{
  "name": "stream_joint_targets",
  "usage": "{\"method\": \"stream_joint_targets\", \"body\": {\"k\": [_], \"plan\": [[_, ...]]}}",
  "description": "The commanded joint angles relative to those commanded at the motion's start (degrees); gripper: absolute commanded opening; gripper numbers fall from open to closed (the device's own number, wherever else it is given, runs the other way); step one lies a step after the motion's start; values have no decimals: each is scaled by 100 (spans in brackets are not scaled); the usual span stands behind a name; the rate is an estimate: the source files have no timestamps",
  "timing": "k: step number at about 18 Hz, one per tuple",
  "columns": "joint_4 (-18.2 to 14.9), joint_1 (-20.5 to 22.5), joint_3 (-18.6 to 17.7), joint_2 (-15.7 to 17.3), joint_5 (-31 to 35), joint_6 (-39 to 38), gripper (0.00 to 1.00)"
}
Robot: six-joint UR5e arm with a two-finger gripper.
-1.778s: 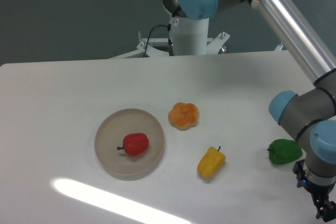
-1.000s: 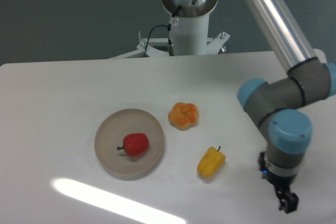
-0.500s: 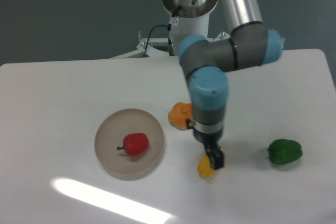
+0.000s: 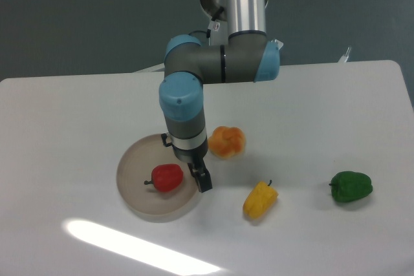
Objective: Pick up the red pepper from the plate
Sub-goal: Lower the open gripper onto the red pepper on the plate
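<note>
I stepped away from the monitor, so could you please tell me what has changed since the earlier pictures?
The gripper swept leftward from the table's right edge, past the yellow pepper, to the plate's right rim beside the red pepper. It has grasped nothing. Peppers and plate lie as before.

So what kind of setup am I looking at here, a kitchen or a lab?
Most likely a lab test bench, not a kitchen: a bare white table against a plain dark backdrop, the arm's pedestal with loose cabling behind it, and glossy peppers that look like props, the red pepper on a plate.

Red pepper (image 4: 167, 177) on beige plate (image 4: 133, 166)
</note>
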Motion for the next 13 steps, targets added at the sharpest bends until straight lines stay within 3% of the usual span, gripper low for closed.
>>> {"method": "stream_joint_targets", "body": {"k": [13], "plan": [[176, -193, -307, -114, -177, -352, 100]]}}
